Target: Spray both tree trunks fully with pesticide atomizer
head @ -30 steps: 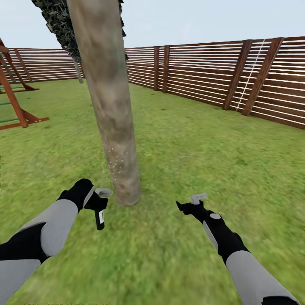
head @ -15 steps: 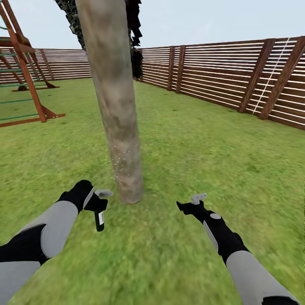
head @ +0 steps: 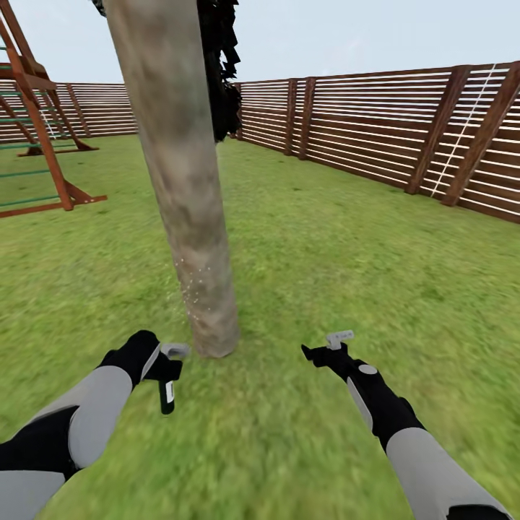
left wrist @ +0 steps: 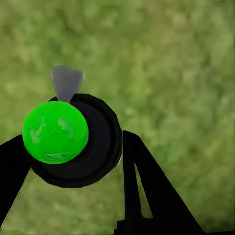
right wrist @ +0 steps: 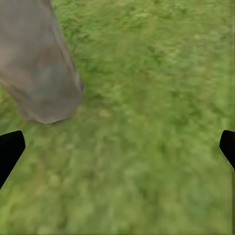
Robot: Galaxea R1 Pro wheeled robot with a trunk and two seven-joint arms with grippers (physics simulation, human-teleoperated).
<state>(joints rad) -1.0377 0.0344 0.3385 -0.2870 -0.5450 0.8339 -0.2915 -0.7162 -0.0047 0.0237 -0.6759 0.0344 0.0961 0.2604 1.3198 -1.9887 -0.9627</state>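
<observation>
My left gripper point(head: 167, 361) is closed around the pesticide atomizer point(head: 167, 396), pinching it near its top. The atomizer hangs with its long axis close to vertical, the black body pointing down toward the lawn point(head: 325, 245), just beside the foot of the tree trunk point(head: 180, 180). From my left wrist camera I look straight down its length: a round black body point(left wrist: 93, 142) with a bright green ball point(left wrist: 55, 132) on the end and a grey part of the atomizer behind it, grass underneath. A small white patch point(head: 169, 391) sits on the atomizer's side; I can read no writing or brand on it.

My left arm reaches forward and low, forearm angled in toward the trunk, wrist bent so the gripper faces the lawn. A scatter of pale specks point(head: 193, 283) shows on the lower trunk, above the gripper's height.

My right gripper point(head: 334, 345) is spread apart and holds nothing; its 2 black finger edges sit at the far sides of the right wrist view with grass and the trunk's base point(right wrist: 41, 73) between them. That arm stretches forward over the grass, well apart from the trunk.

The trunk leans slightly and rises out of view, with dark foliage point(head: 220, 79) behind it. A brown slatted fence point(head: 375, 130) bounds the lawn, and a wooden play frame point(head: 36, 130) stands at the far left.
</observation>
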